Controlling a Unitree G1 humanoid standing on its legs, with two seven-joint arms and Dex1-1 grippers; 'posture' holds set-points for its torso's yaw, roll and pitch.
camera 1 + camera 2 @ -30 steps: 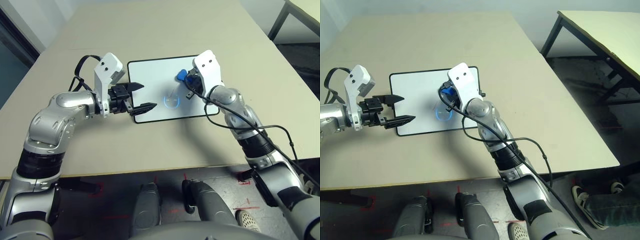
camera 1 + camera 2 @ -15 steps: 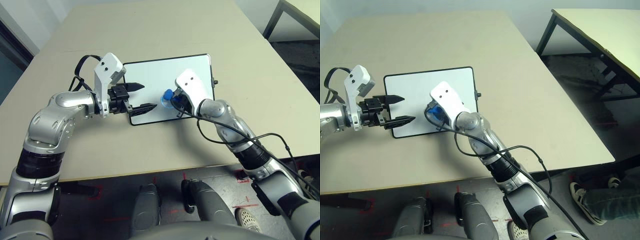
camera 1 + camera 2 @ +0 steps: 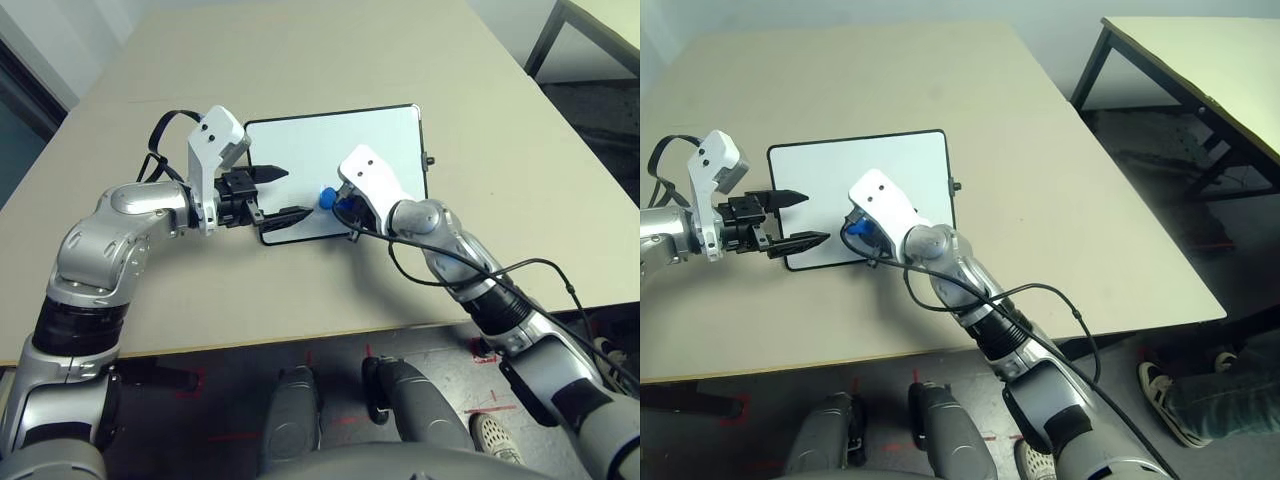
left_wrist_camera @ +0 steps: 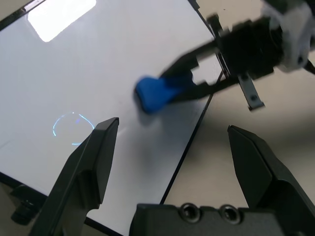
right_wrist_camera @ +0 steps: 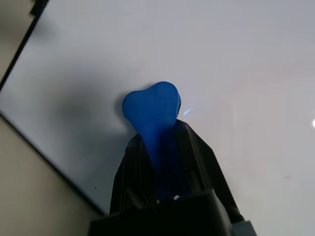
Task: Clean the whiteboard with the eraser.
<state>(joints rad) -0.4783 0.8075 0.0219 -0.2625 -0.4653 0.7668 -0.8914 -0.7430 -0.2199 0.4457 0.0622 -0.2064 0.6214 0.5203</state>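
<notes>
The whiteboard (image 3: 330, 145) lies flat in the middle of the beige table. Its middle part carries a faint blue ring (image 4: 73, 129). The blue eraser (image 3: 326, 197) is pressed on the board near its front edge, and my right gripper (image 3: 337, 204) is shut on it. In the right wrist view the eraser (image 5: 150, 105) sticks out past the black fingers (image 5: 130, 172) onto the white surface. My left gripper (image 3: 295, 192) hovers open over the board's near-left corner, its tips a short way from the eraser (image 4: 153, 92).
The table's front edge (image 3: 300, 340) runs just below the board. A black cable (image 3: 520, 270) hangs off my right forearm. A second table (image 3: 1200, 70) stands to the far right, and a person's shoe (image 3: 1155, 385) and leg show on the floor.
My right gripper has brought the eraser down onto the board from above its far right part toward the near-left, close to the left gripper. The left arm has stayed put.
</notes>
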